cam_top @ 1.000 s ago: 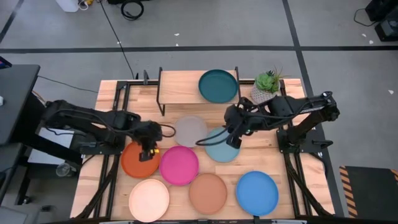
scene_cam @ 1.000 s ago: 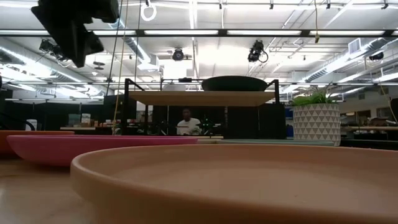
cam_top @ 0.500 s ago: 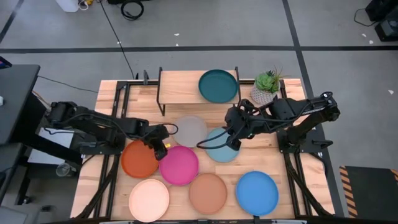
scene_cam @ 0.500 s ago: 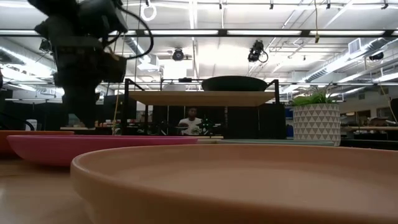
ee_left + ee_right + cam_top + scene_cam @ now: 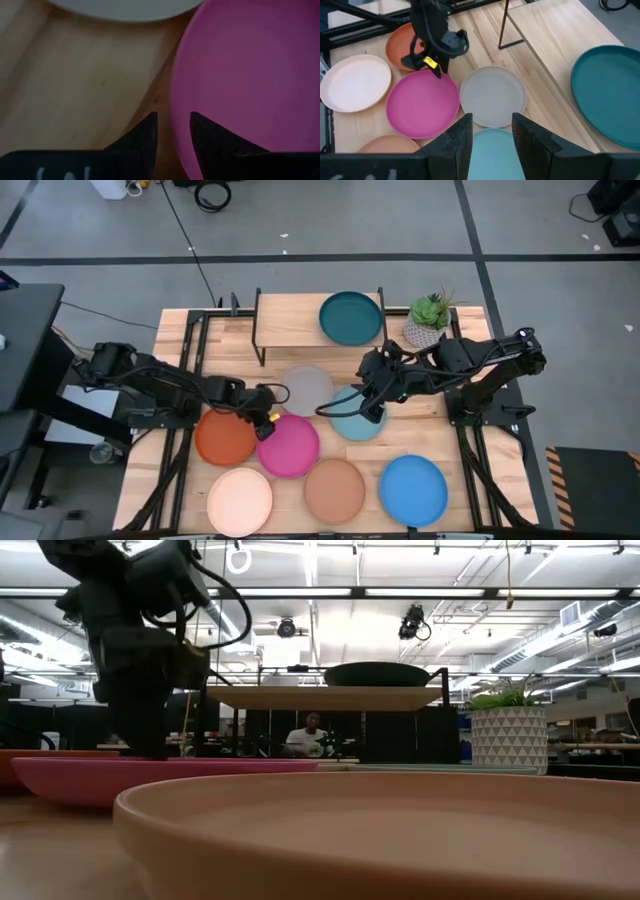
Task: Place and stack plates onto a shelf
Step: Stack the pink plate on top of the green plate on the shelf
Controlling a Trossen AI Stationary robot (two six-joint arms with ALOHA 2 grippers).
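My left gripper is open and low at the pink plate, at its far-left rim. In the left wrist view one finger stands over the bare wood and the other over the plate. My right gripper is open and hovers above the light blue plate. The teal plate lies on the right half of the shelf. The orange, grey, cream, tan and bright blue plates lie flat on the table. My left gripper comes from above, pointing down, and its fingers straddle the pink plate's rim, one inside and one outside. The plate lies flat on the table. I cannot tell whether either finger touches the rim.
A potted plant stands just right of the shelf. The shelf's left half is bare wood. The plates lie close together, some rims touching or overlapping. In the low view the tan plate fills the foreground, and a person sits far behind the table.
My left gripper has moved from above the orange plate toward the table's right, to the pink plate's far-left rim, and has come down to plate height. The plates have stayed where they were.
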